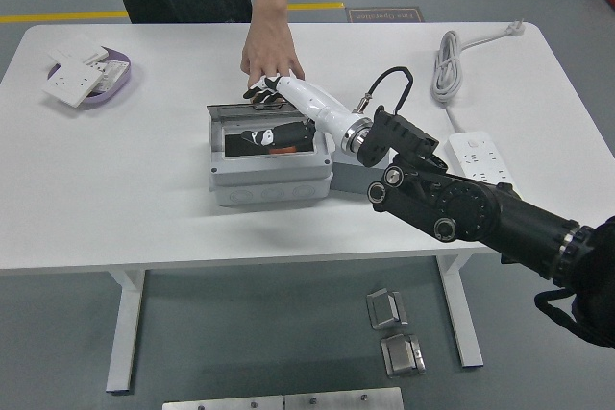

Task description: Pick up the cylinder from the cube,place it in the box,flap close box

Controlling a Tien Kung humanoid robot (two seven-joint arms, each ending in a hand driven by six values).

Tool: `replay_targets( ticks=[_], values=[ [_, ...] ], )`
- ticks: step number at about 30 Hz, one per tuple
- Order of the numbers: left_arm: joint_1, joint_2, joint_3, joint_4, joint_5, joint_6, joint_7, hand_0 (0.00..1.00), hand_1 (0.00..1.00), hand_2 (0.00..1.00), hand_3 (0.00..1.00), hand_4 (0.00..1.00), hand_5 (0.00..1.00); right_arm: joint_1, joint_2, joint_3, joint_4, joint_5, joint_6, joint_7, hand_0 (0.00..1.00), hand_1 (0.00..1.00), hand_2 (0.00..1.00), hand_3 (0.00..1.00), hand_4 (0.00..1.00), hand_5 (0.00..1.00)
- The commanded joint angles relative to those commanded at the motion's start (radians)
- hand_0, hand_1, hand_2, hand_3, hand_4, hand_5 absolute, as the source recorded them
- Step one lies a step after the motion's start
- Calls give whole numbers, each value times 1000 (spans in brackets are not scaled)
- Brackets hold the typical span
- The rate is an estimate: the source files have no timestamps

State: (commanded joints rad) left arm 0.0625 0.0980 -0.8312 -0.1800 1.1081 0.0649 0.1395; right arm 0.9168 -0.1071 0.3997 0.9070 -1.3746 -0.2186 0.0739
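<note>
R hand (274, 90) at box (269, 165) rear edge

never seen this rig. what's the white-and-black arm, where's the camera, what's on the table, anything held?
One view, from a camera high on the humanoid robot, looking down over the white table. The black arm from the right ends in a white forearm and the right hand, at the far edge of the grey box; I can't tell if it grips anything. Something orange shows inside the box. A person's hand reaches in just behind it. Also there: a purple tray of white sockets, a power strip and its coiled cable. The left arm is out of view.
</note>
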Motion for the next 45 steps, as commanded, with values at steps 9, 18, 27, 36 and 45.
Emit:
replay_targets(
  ticks=[9,18,27,36,45],
  values=[
    [3,-3,-1,0,-6,3,-2,579,600,534,581,507,221,-44,-61,12,62,-11,1,-3,822,725,725,764,835,377],
    [6,-5,0,0,-17,6,-4,579,599,534,580,503,220,-59,-81,21,113,-29,1,-12,821,722,726,764,837,378],
    [3,-3,-8,0,-13,5,0,579,597,533,580,497,214,-77,-121,122,123,-52,6,-19,821,724,727,767,840,384],
    [12,-12,-40,0,2,6,15,578,597,533,580,496,214,-247,-187,372,264,-137,-9,-4,821,723,727,768,841,387],
    [37,-29,-47,0,-9,13,21,578,597,534,580,499,214,-460,-132,667,390,-175,-36,48,821,724,727,769,846,394]
  ],
)
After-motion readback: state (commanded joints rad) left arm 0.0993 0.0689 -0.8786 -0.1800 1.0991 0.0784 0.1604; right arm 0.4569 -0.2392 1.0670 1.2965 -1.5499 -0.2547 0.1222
